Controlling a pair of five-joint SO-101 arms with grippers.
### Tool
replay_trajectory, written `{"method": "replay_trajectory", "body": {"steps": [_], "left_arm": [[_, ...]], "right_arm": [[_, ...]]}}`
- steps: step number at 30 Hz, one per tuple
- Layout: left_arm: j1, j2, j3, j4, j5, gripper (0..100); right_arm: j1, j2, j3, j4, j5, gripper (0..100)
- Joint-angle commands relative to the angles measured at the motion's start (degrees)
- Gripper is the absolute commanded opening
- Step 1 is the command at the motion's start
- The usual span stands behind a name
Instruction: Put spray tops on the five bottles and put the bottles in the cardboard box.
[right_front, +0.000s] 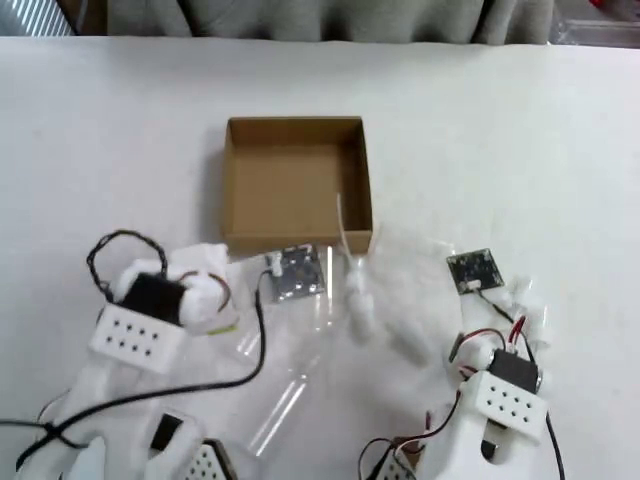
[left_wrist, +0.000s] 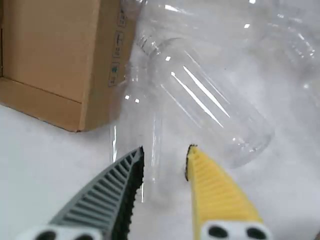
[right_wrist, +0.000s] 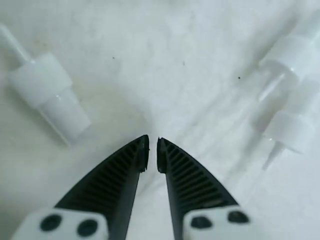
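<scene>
Just ahead of the left gripper (left_wrist: 165, 150), parted to a middling gap and empty — a clear bottle (left_wrist: 215, 110) on its side on the tabletop (left_wrist: 45, 165), long axis slanting across the approach, neck toward the corner of the cardboard box (left_wrist: 55, 55), base nearer the yellow finger (left_wrist: 215, 195). Probably calls for a turned wrist to close across the body. By the right gripper (right_wrist: 152, 142), all but closed and empty, spray tops (right_wrist: 47, 95) loose on either side — nearer that arm.

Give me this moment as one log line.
left hand: open, by clear plastic bottle lying beside brown cardboard box | right hand: shut, empty, among white spray tops | box: no bottles seen inside
</scene>
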Motion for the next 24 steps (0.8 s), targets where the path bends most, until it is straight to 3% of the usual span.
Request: {"method": "replay_trajectory", "body": {"steps": [1, 6, 11, 17, 24], "left_arm": [[0.6, 4.4, -3.3, -3.3, -2.2, 16], [-0.9, 10.6, -3.3, -9.2, -2.3, 26], [-3.1, 16.6, -3.5, -16.5, -2.4, 26], [-3.0, 25.9, -11.3, -16.5, -2.5, 26], [-3.2, 36.8, -19.5, -11.2, -4.0, 26]], "right_arm": [[-1.2, -0.6, -0.4, -0.3, 0.6, 1.5], [-1.5, -0.6, -0.4, -0.3, 2.6, 1.5], [-1.5, -0.6, -0.4, -0.2, 3.1, 1.5], [-1.5, -0.5, -0.4, -0.2, 3.3, 1.5], [-1.5, -0.4, -0.4, -0.2, 3.3, 1.5]]}}
